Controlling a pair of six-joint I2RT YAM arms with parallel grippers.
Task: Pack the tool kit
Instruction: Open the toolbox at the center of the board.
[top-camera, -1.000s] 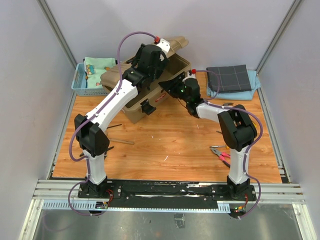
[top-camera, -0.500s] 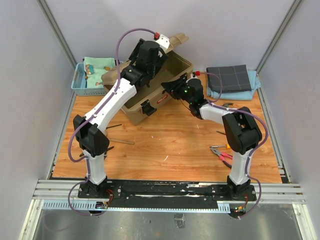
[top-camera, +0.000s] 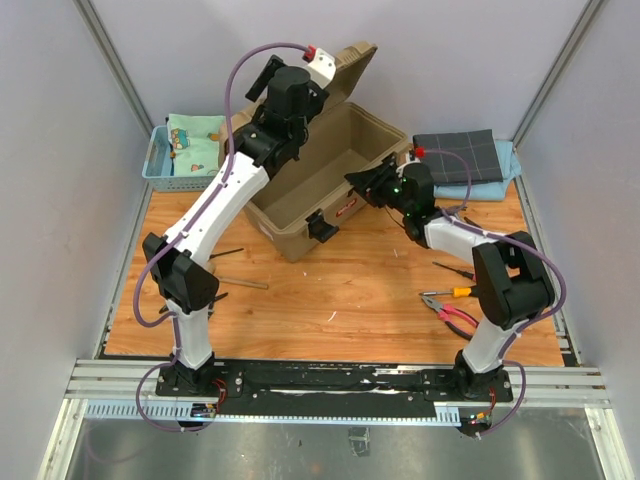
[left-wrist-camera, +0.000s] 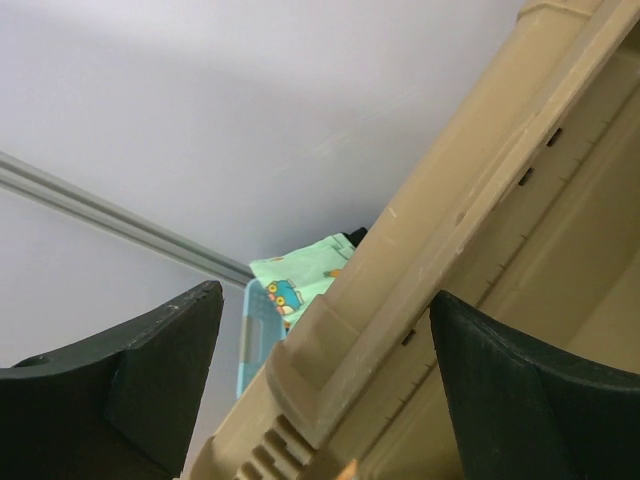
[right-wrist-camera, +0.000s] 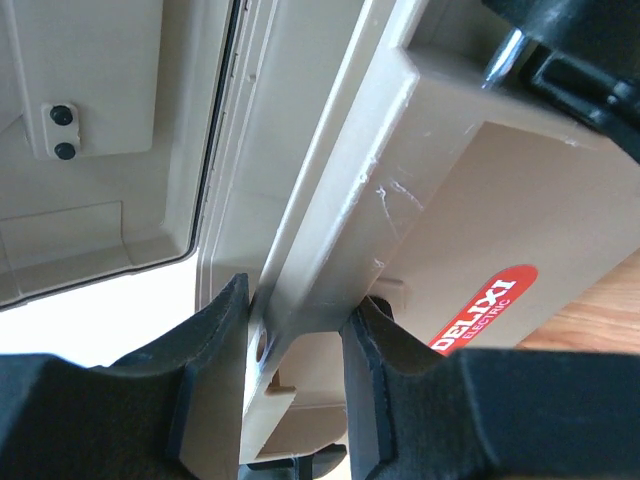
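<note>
Right gripper pinches the toolbox front rim (lid raised), left gripper spread wide astride the lid.

The left arm and right arm have smooth white link shells between bulky black joint housings. A thin purple cable runs along each, ending in a small red plug behind the jaws. The fingers are thick matte-black wedges.
</note>
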